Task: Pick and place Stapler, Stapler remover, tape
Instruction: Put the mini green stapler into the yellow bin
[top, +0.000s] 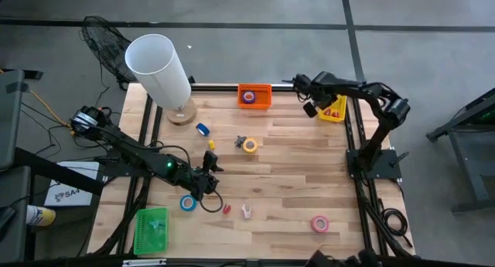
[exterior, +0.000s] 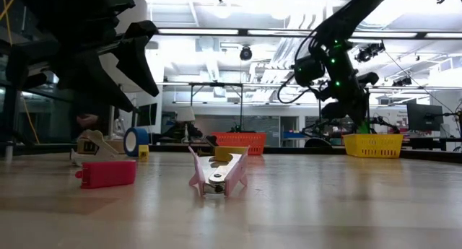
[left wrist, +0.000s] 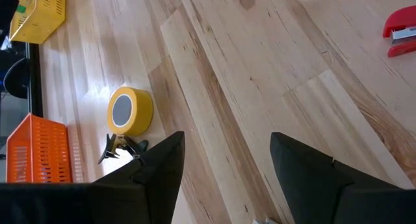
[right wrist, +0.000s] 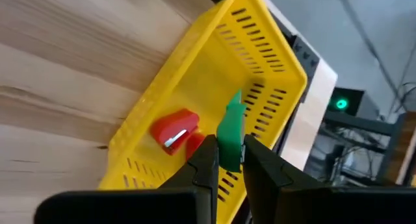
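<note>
My right gripper (right wrist: 229, 160) hung over the yellow basket (right wrist: 260, 49) at the far right, fingers pinching a small green stapler by its flat sides. It looked light, stiff and slick, so I judged a grip across those sides best. A red stapler (right wrist: 173, 134) already lay in that basket. My left gripper (left wrist: 224, 159) hovered spread over bare wood at the near left. Yellow tape (top: 250, 145) sat mid-table beside a black clip (left wrist: 123, 148), blue tape (top: 187, 203) by the left gripper, pink tape (top: 319, 223) near right; nothing blocked the basket.
</note>
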Action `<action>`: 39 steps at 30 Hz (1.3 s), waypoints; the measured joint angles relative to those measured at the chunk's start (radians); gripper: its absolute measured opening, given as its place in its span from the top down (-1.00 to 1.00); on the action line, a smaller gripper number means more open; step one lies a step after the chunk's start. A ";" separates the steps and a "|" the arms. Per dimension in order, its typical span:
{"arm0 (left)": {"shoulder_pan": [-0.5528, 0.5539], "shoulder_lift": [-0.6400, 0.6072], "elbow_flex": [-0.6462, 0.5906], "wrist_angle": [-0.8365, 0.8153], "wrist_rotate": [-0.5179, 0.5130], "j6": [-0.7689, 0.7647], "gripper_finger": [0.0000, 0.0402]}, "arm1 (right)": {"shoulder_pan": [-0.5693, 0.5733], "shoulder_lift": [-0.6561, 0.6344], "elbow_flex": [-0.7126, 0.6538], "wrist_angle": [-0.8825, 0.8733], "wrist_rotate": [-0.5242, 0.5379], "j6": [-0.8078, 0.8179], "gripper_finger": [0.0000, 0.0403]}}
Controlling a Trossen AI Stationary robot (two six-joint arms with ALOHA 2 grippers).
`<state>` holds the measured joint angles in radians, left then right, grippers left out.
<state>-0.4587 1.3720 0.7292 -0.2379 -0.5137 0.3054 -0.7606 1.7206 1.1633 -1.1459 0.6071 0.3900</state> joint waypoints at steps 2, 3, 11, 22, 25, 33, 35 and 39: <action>0.000 0.000 0.000 0.000 0.000 0.000 -0.11 | -0.018 0.000 0.000 0.012 -0.019 -0.011 0.81; 0.000 0.000 0.000 0.000 0.000 0.000 -0.11 | -0.026 0.000 0.000 0.023 -0.029 -0.015 0.81; 0.000 0.000 0.000 0.000 0.002 0.000 -0.11 | -0.071 0.000 0.000 0.111 -0.116 -0.058 0.81; 0.000 0.000 0.000 0.000 0.001 0.000 -0.11 | -0.106 0.000 0.000 0.159 -0.254 -0.102 0.81; 0.000 0.000 0.000 0.000 0.001 0.000 -0.11 | -0.117 0.000 0.000 0.177 -0.307 -0.109 0.81; 0.000 0.000 0.000 0.000 0.001 0.000 -0.11 | -0.132 0.000 0.000 0.183 -0.332 -0.104 0.61; 0.000 0.000 0.000 0.000 0.001 0.000 -0.11 | -0.132 0.000 0.000 0.184 -0.330 -0.104 0.52; 0.000 0.000 0.000 0.000 0.001 0.000 -0.11 | -0.132 0.000 0.000 0.183 -0.320 -0.104 0.44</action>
<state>-0.4587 1.3720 0.7292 -0.2375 -0.5125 0.3054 -0.8925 1.7206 1.1633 -0.9628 0.2869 0.2863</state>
